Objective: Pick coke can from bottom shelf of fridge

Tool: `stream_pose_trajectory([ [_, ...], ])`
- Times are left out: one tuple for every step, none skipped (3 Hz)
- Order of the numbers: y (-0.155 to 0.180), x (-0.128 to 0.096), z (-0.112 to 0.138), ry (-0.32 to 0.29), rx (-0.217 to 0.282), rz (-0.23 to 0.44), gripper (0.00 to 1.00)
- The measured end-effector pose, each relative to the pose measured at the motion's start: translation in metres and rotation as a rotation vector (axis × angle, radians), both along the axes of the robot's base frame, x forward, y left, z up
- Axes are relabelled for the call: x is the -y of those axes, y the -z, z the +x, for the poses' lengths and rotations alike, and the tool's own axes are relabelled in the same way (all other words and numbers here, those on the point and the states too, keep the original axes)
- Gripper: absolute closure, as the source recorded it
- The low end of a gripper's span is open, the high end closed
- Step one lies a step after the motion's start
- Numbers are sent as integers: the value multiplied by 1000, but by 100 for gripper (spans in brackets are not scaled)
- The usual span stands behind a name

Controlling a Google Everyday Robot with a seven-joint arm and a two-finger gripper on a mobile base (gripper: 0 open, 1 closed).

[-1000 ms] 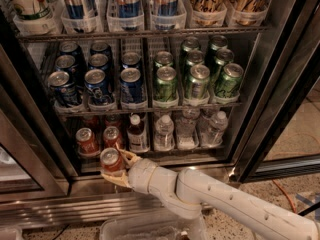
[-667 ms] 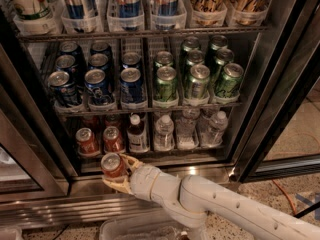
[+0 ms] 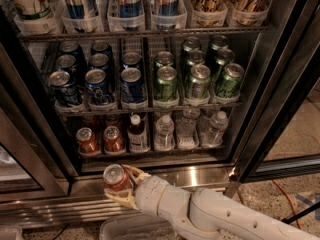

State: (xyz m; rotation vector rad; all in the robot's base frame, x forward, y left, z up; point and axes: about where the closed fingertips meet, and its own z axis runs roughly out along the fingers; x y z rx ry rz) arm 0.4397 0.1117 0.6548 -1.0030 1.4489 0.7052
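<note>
My gripper is shut on a red coke can and holds it in front of the fridge's stainless steel sill, clear of the rack. The can stands upright with its silver top showing. The bottom shelf behind it holds two more red cans on the left, a dark bottle and several small clear bottles on the right. The white arm reaches in from the lower right.
The shelf above holds dark blue cans on the left and green cans on the right. Tall cans fill the top shelf. The black-edged glass door stands open at the right. An orange cable lies on the floor.
The gripper has drawn the red can back, out of the bottom shelf and over the sill, toward the camera.
</note>
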Motion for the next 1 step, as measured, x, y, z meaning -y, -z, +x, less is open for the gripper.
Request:
stream_pose_trajectory([
  [-3, 12, -10, 39, -10, 3, 100],
])
